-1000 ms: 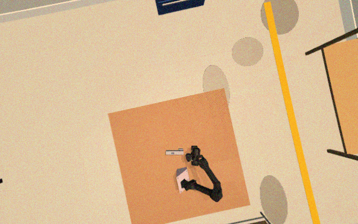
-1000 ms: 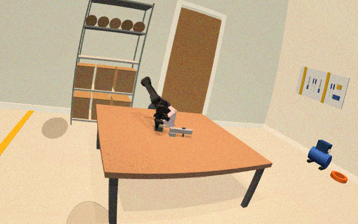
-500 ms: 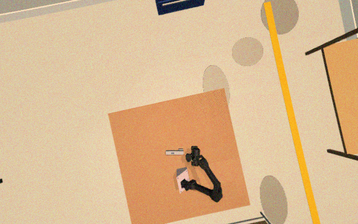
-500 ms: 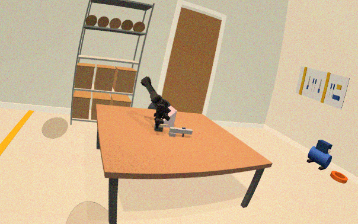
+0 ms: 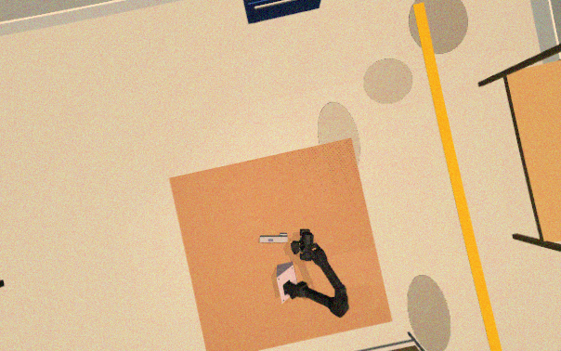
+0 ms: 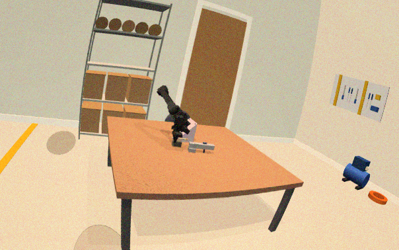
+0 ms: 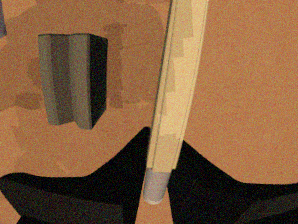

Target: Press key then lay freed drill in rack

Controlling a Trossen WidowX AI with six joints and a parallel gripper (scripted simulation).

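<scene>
My gripper [image 7: 156, 133] is shut on the drill [image 7: 175, 85], a long cream-coloured bar with a rounded grey end. That end sticks out between the black fingers toward the camera. The drill's far end runs out of the top of the wrist view, so what it meets there is hidden. The rack appears to be the dark grey grooved block [image 7: 70, 80], standing left of the drill and apart from it. A pale grey bar-shaped fixture [image 5: 273, 239] [image 6: 202, 145] lies beside the gripper end of the arm. I cannot make out the key or its position.
The black arm [image 5: 334, 280] [image 6: 170, 102] bends over the orange-brown table [image 5: 232, 195] [image 6: 198, 175]. A pinkish sloped panel [image 5: 286, 276] stands by the arm's base, close to the grey fixture. A shelf unit with boxes and a door are behind the table.
</scene>
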